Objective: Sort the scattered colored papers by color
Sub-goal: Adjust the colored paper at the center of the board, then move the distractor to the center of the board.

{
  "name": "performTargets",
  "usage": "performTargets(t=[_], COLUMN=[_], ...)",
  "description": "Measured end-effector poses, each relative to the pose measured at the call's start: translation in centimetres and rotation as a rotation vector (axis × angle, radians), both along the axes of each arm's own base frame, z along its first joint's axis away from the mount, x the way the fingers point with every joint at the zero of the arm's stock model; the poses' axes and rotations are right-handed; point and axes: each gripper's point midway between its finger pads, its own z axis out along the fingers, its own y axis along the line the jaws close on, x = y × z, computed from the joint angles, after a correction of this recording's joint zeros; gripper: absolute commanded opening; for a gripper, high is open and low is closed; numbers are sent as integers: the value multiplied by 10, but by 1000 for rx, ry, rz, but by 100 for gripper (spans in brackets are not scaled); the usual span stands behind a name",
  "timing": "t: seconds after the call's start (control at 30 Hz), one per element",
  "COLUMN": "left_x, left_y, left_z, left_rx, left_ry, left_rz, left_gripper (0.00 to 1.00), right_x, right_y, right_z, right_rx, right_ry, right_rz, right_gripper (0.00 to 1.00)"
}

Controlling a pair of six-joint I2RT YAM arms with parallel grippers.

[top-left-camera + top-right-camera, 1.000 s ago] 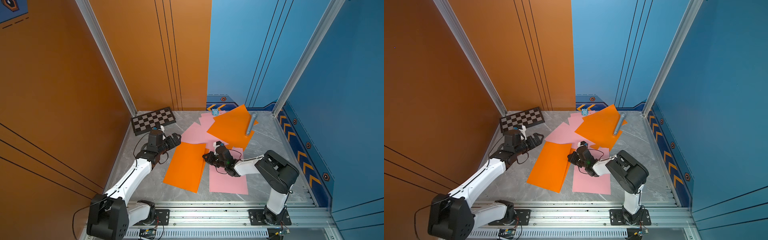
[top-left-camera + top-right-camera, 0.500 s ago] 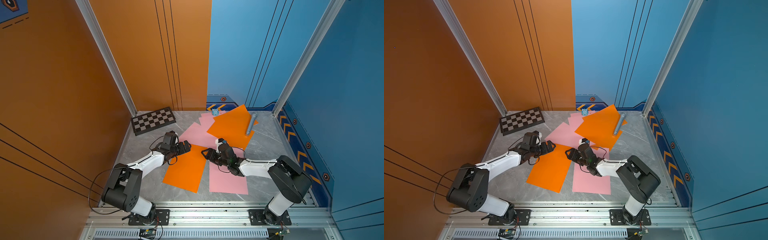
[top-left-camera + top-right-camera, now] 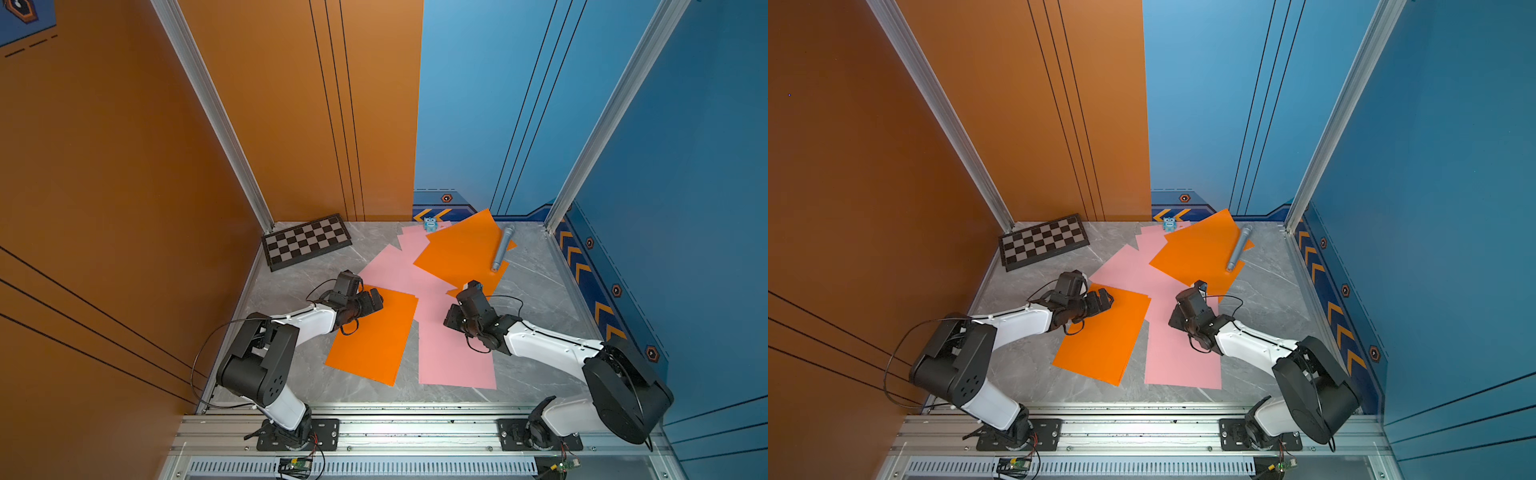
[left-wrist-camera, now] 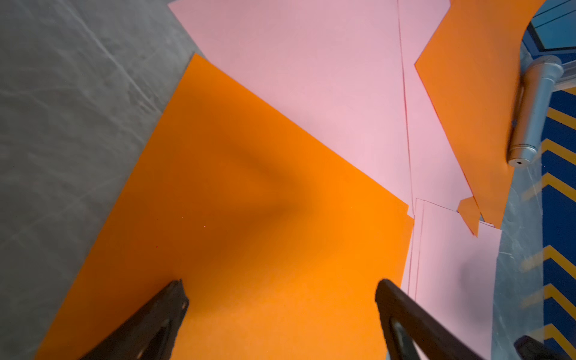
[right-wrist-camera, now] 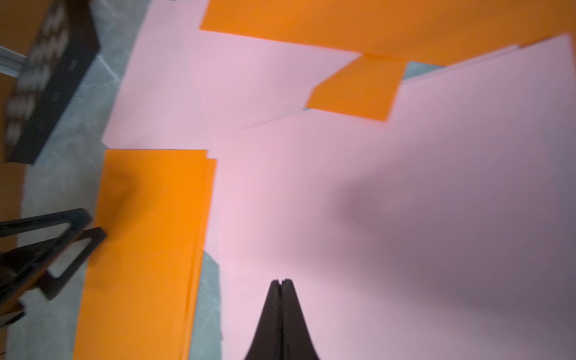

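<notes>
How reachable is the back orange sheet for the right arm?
Probably yes: the right gripper is over pink paper near the orange sheet, nothing between. A grey cylinder lies on it.

Bare floor (image 3: 540, 303) right of the papers (image 3: 453, 353); chessboard (image 3: 306, 241), grey cylinder (image 3: 502, 248) farther back.

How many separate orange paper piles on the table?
2: a near stack under the left gripper, a far pile under the grey tube. Sheets underneath may be hidden.
</notes>
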Motion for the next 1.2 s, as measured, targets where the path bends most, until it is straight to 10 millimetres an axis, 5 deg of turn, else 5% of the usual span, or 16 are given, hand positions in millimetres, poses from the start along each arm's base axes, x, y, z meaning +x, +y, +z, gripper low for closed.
performTargets(t=[0.13,0.5,0.8,0.93,1.03,1.2], left_x=[1,-27,-38,-25,-1,51], left_y=[8,65,72,64,46,-6], left_z=[0,-2,0,22,58,109], left_rx=[-3,35,53,41,13,-42], left_ry=[-32,-41,-10,-45,-126,-232], left_rz=[57,263,281,265,219,62], left_gripper=[98,98,98,98,98,98], right_x=[-12,-21,-31,-29,-19,16], right_y=[-21,-39,-41,-48,-58,-85], right_z=[-21,-36,-32,-9,17,57], right_rx=[-46,-31,-11,26,72,112], right_ry=[67,122,134,90,33,-51], right_rz=[-27,-50,-40,-61,-93,-177], right_gripper=[0,0,0,17,29,54])
